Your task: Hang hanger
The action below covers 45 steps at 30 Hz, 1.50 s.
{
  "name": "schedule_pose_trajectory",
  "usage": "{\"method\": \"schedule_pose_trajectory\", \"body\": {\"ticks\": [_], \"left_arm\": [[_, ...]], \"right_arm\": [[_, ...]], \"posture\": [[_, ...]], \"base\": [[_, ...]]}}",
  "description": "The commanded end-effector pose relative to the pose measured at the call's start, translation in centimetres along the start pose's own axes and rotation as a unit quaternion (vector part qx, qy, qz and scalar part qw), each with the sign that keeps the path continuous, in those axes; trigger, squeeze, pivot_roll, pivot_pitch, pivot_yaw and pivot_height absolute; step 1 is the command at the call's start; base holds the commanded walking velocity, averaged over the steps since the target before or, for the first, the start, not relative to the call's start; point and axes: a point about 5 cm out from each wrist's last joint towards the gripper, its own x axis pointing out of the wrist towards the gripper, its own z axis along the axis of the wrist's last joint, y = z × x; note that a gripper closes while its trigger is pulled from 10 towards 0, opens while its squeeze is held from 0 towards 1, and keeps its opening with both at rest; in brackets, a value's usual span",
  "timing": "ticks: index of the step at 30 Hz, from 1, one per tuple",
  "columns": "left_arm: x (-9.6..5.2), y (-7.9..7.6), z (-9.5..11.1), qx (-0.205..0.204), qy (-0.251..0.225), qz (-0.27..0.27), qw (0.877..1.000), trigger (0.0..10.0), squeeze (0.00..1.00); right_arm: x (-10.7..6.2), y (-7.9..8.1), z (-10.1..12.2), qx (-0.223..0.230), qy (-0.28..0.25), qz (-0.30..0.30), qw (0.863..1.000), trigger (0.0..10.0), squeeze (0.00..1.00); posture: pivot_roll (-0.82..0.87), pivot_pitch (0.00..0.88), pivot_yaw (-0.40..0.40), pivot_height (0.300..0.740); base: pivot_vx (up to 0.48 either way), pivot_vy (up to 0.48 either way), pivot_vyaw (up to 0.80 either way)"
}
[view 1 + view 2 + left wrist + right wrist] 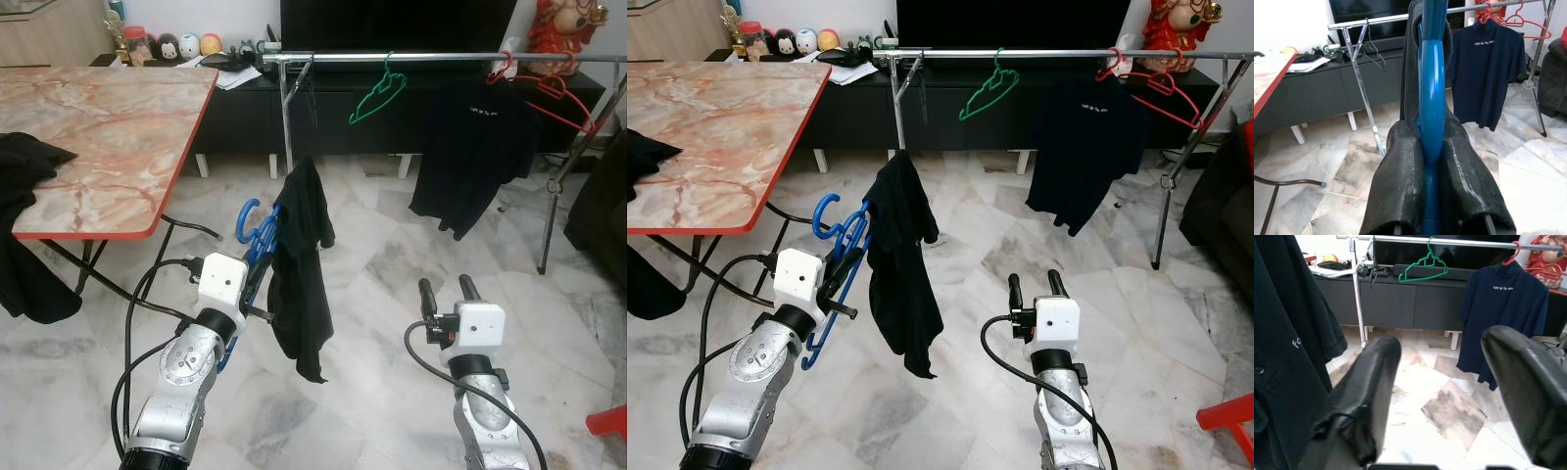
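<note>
The left claw (1431, 181) is clamping the blue hanger (257, 235), a black shirt (299, 269) draping off it just beside the fingers. The right claw (450, 291) is hovering spread wide (nothing between its fingers), the clothes rail (441, 58) well ahead of both.

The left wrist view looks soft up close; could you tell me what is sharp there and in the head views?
Left wrist view: the black fingers and the blue plastic hanger they clamp are blurred, while the metal clothes rail and navy T-shirt behind are sharp. Left eye view: evenly lit and crisp, with soft glare on the marble floor tiles.
</note>
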Motion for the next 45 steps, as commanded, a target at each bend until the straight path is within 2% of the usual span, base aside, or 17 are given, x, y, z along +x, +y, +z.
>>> {"method": "schedule_pose_trajectory", "body": {"ticks": [1,6,7,8,13,23,26,34,43,45], "left_arm": [[0.5,0.0,1.5,0.013,-0.04,0.0,0.999,10.0,0.0],[0.5,0.0,1.5,0.013,-0.04,-0.001,0.999,10.0,0.0],[0.5,0.0,1.5,0.012,-0.04,-0.002,0.999,10.0,0.0],[0.6,-0.1,1.5,0.012,-0.039,-0.006,0.999,10.0,0.0],[0.7,-0.7,1.5,0.008,-0.038,-0.029,0.999,10.0,0.0],[0.9,-2.6,1.4,0.005,-0.028,-0.094,0.995,10.0,0.0],[1.1,-3.8,1.7,0.014,-0.032,-0.135,0.99,10.0,0.0],[1.4,-5.2,2.2,0.013,-0.042,-0.163,0.986,10.0,0.0],[1.1,-6.3,2.3,0.019,-0.042,-0.204,0.978,10.0,0.0],[1.1,-6.4,2.3,0.019,-0.041,-0.205,0.978,10.0,0.0]], "right_arm": [[0.2,0.2,0.4,0.002,-0.002,0.002,1.0,10.0,1.0],[0.4,0.3,0.4,0.0,0.002,0.002,1.0,10.0,1.0],[0.7,0.6,0.3,-0.008,0.017,0.021,1.0,10.0,0.65],[0.9,1.4,0.1,-0.013,0.031,0.059,0.998,10.0,0.0],[1.2,3.3,0.5,-0.032,0.029,0.143,0.989,10.0,0.0],[2.4,5.3,2.9,-0.056,-0.012,0.215,0.975,10.0,0.0],[2.4,6.7,3.7,-0.057,-0.027,0.253,0.965,10.0,0.0],[2.7,7.0,4.3,-0.06,-0.038,0.24,0.968,10.0,0.0],[3.6,5.9,5.3,-0.061,-0.059,0.152,0.985,10.0,0.0],[3.6,5.9,5.3,-0.062,-0.059,0.149,0.985,10.0,0.0]], "posture": [[0.02,0.0,-0.033,0.74],[0.02,0.0,-0.033,0.74],[0.02,0.0,-0.032,0.74],[0.02,0.0,-0.032,0.74],[0.02,0.0,-0.036,0.74],[0.02,0.0,-0.045,0.74],[0.02,0.0,-0.051,0.74],[0.02,0.0,-0.053,0.74],[0.02,0.0,-0.053,0.74],[0.02,0.0,-0.054,0.74]], "base": [[0.0,0.0,0.0],[0.0,0.0,0.0],[0.0,0.0,0.0],[0.0,0.0,0.0],[0.0,0.0,0.0],[0.0,0.0,0.0],[0.0,0.0,0.0],[0.0,0.0,0.0],[0.0,0.0,0.0],[0.0,0.0,0.0]]}}
